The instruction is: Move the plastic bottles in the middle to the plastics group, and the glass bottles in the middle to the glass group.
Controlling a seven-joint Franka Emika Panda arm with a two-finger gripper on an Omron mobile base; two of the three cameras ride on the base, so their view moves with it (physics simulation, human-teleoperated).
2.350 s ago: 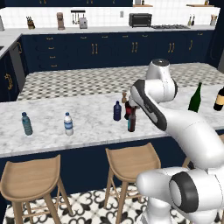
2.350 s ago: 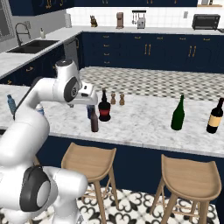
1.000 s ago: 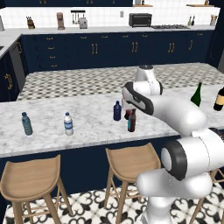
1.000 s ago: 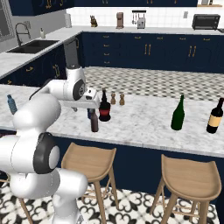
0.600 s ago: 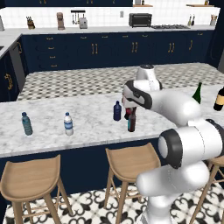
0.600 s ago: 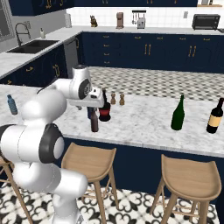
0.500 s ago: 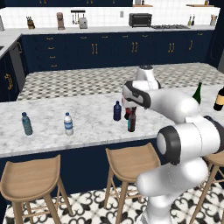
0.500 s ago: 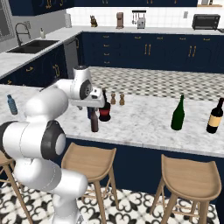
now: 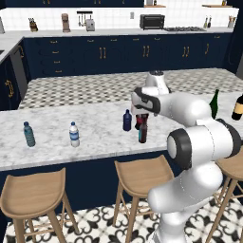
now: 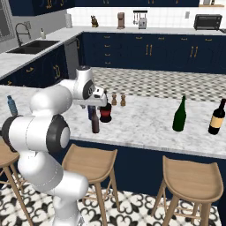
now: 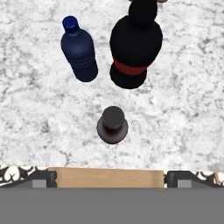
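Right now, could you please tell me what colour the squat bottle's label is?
Red, a band around the squat bottle; the hand view shows it best.

Navy cabinets (image 9: 95, 52) are lining the far wall at twelve o'clock under a white backsplash, a toaster oven (image 9: 152, 21) is sitting on their counter, and wooden stools (image 10: 88, 165) are standing at six o'clock on patterned tile floor (image 10: 132, 212).

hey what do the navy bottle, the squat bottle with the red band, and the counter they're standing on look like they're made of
Navy bottle: probably plastic; opaque, matte blue, ribbed sides, blue screw cap.
Squat bottle: likely dark glass; near-black, smooth rounded body, red label band. The flat render leaves it open.
Counter: looks like polished marble or similar stone; white with grey veining.
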